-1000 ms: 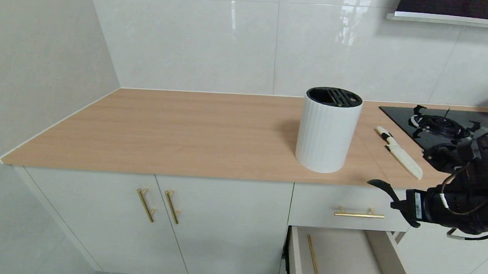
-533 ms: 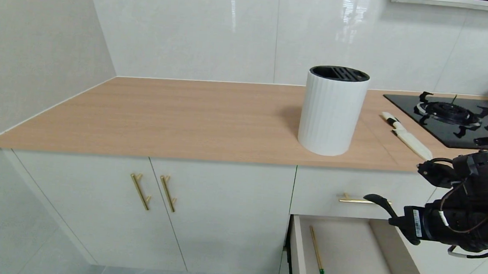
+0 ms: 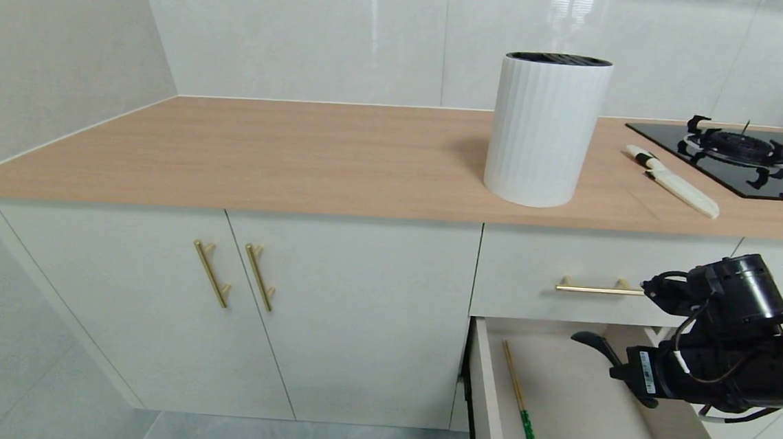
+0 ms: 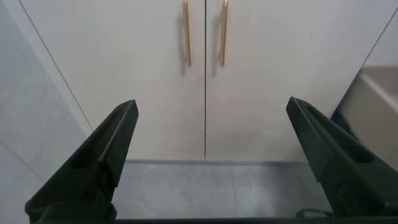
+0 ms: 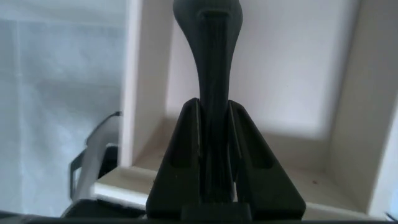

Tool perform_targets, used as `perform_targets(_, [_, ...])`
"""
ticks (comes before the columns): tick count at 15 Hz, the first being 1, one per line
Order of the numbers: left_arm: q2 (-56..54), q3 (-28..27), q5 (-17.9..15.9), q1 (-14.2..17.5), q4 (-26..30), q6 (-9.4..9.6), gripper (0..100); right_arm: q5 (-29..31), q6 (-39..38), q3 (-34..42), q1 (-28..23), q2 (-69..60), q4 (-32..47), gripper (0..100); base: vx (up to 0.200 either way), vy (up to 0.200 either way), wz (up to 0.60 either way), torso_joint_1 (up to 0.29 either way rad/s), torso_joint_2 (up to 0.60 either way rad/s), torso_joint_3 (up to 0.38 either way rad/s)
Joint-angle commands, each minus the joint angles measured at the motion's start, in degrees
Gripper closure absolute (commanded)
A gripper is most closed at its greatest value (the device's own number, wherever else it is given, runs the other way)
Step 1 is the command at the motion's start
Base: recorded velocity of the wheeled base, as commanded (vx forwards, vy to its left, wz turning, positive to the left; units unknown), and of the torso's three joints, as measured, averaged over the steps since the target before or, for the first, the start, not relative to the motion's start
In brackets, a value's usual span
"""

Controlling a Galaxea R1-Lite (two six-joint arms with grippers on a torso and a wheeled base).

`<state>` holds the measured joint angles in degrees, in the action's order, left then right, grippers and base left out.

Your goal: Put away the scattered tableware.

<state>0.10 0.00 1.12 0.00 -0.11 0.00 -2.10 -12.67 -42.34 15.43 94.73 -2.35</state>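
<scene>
A cream-handled knife (image 3: 673, 181) lies on the wooden counter (image 3: 299, 158), between the white ribbed knife block (image 3: 547, 130) and the stove. Below the counter a drawer (image 3: 484, 398) stands pulled out, with a green-tipped chopstick (image 3: 519, 407) lying along its floor near the left wall. My right gripper (image 3: 593, 345) hangs over the drawer's far right side, holding a black spoon-like utensil; the right wrist view shows its fingers (image 5: 207, 74) clamped on the utensil's handle above the drawer's pale inside. My left gripper (image 4: 211, 109) is open and faces the cabinet doors (image 4: 205, 74).
A black gas stove (image 3: 741, 151) occupies the counter's right end. A shut drawer with a gold handle (image 3: 597, 287) sits just above the open one. Two cabinet doors with gold handles (image 3: 232, 281) are to the left, and the counter there is bare.
The head camera has dropped, so the whole scene shifted upward. Relative to the counter, my right gripper has gone down from the counter edge to the open drawer.
</scene>
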Motion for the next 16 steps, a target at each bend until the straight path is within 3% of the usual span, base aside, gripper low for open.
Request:
perform_targets(1, [0.08, 0.00, 0.02, 0.00, 0.02, 0.00, 0, 0.69, -0.08, 0.15, 0.12, 2.12, -0.90, 100, 0.000, 0.000, 0.00, -0.193, 0.48, 0.286])
perform_targets(8, [0.08, 0.00, 0.02, 0.00, 0.02, 0.00, 0, 1.83, -0.08, 0.59, 0.12, 4.85, -3.36, 100, 0.000, 0.000, 0.00, -0.149, 0.42, 0.274])
perform_targets(16, [0.08, 0.00, 0.02, 0.00, 0.02, 0.00, 0, 3.68, -0.08, 0.50, 0.12, 10.30, -5.91, 100, 0.000, 0.000, 0.00, -0.010, 0.03, 0.019])
